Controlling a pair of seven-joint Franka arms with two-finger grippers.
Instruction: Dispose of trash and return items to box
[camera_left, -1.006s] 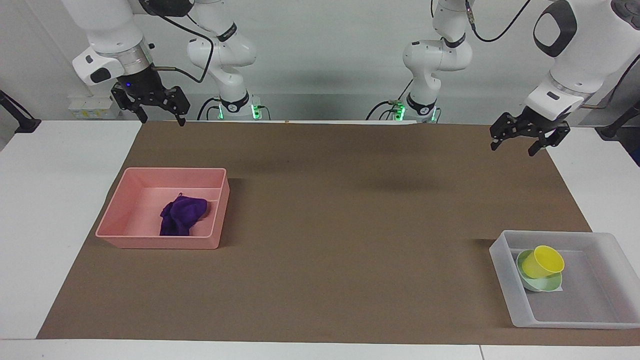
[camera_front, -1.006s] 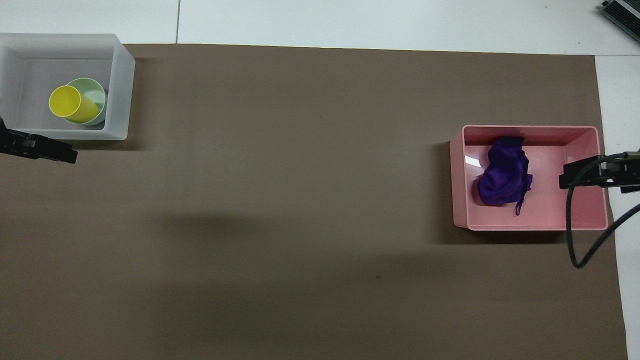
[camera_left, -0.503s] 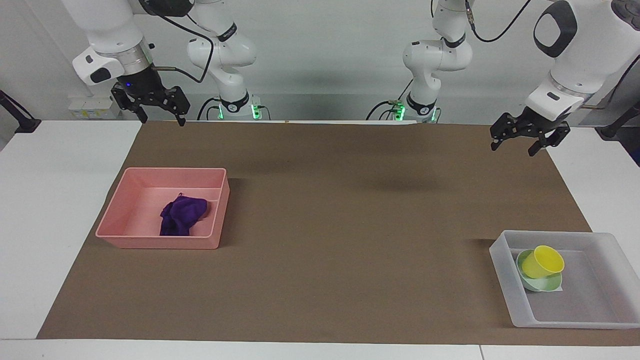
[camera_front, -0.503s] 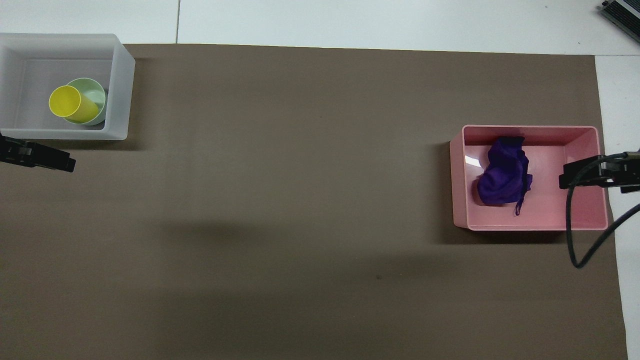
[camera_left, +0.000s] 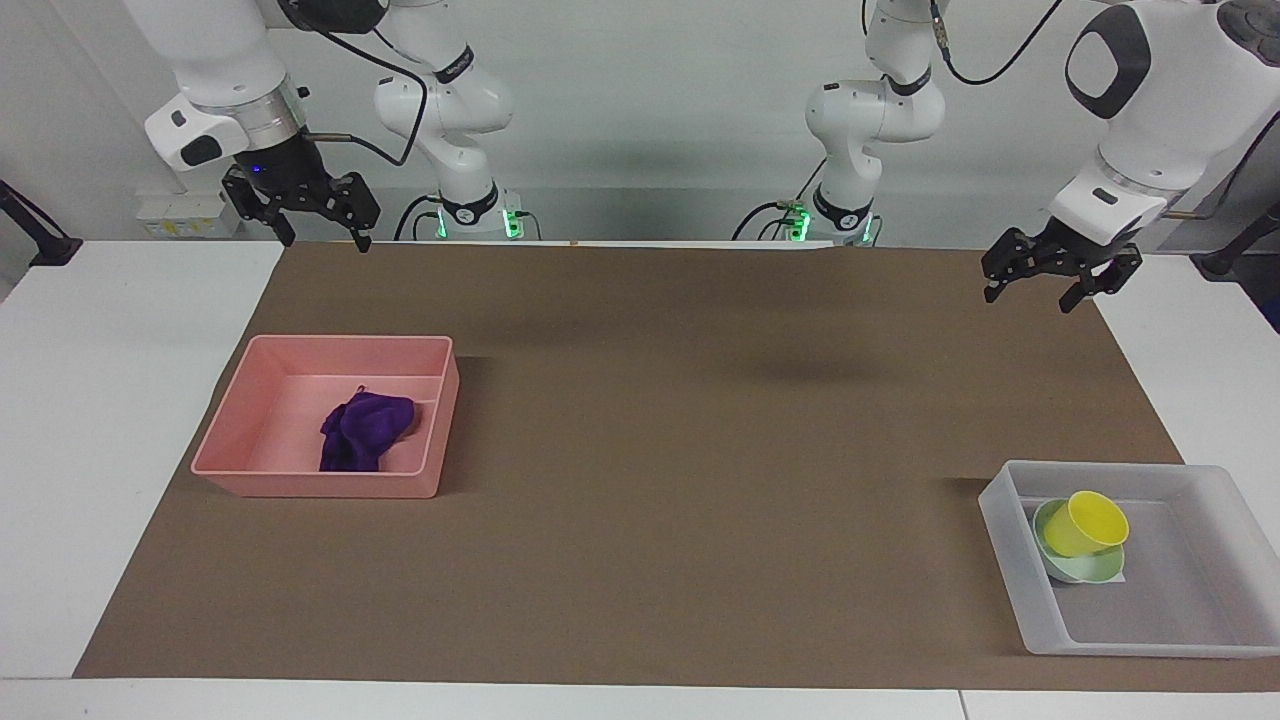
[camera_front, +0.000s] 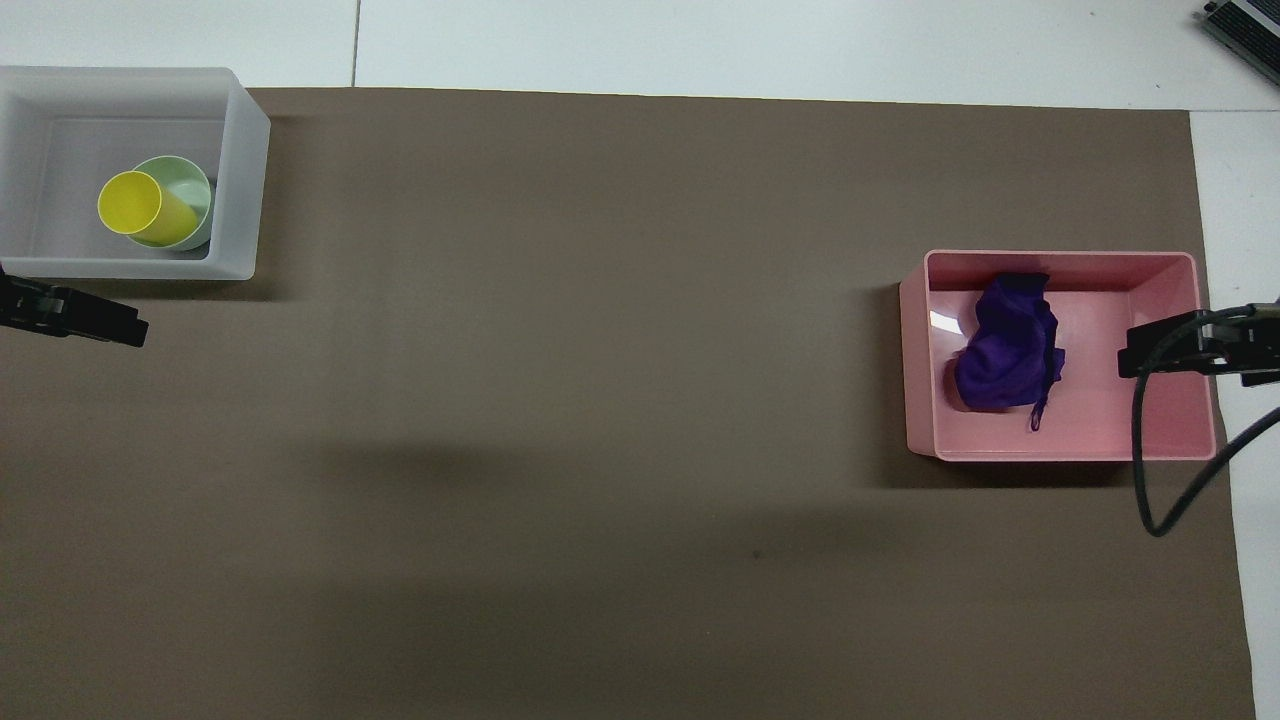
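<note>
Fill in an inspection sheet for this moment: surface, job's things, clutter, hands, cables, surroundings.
Surface: brown mat on a white table.
Job's things: purple rag lies in the pink tray; yellow cup sits tilted in the green bowl, both inside the clear box at the left arm's end.
Clutter: nothing seen.
Hands: left hand open, empty, up over the mat's edge by the robots; right hand open, empty, up over the mat's corner by the robots.
Cables: black cable hangs from the right arm, looping over the pink tray's rim in the overhead view.
Surroundings: pale wall, arm bases with green lights.
</note>
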